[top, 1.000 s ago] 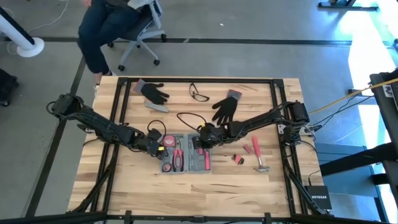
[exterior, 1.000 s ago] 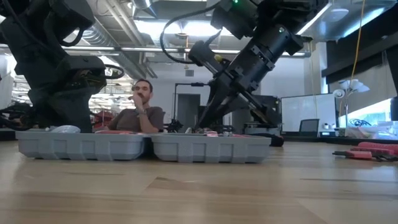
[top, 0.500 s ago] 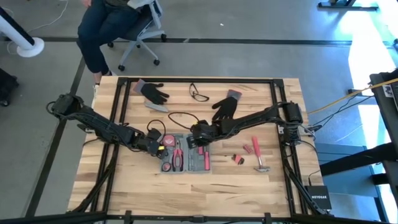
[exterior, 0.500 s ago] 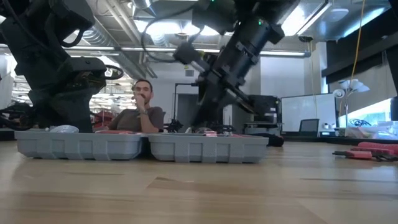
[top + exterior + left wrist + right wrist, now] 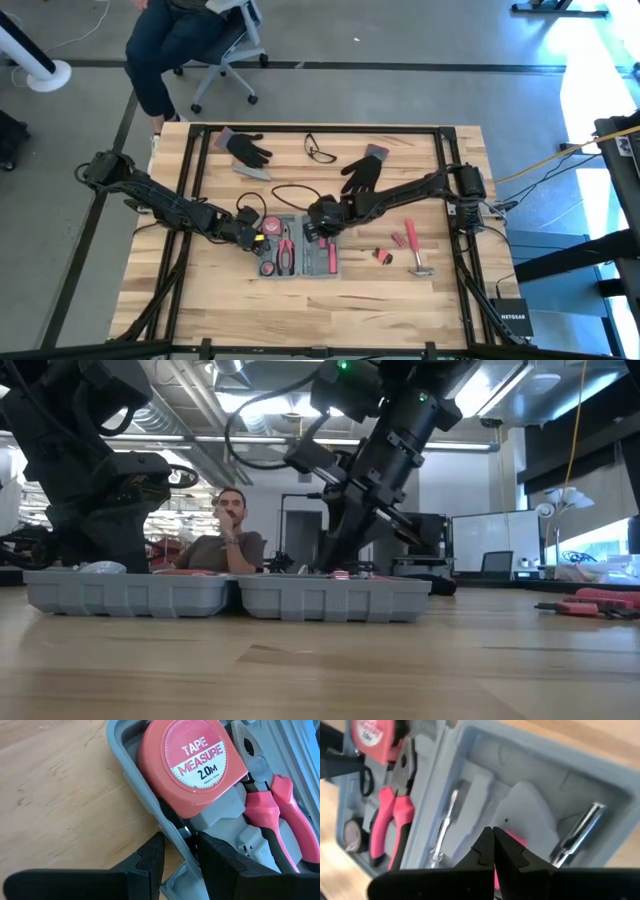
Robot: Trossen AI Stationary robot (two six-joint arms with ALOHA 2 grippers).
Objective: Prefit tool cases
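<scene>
Two halves of the open tool case [image 5: 298, 255] lie mid-counter [image 5: 200, 300]. Left gripper [image 5: 175, 852] pinches its wall beside the tape measure [image 5: 192, 762]; right gripper [image 5: 493, 837], pressed together, hovers inside.

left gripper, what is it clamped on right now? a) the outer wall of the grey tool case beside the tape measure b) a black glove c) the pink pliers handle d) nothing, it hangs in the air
a: in the left wrist view the left gripper has one finger outside and one inside the wall of the tool case, right next to the red tape measure; the pliers lie untouched in their recess.
</scene>
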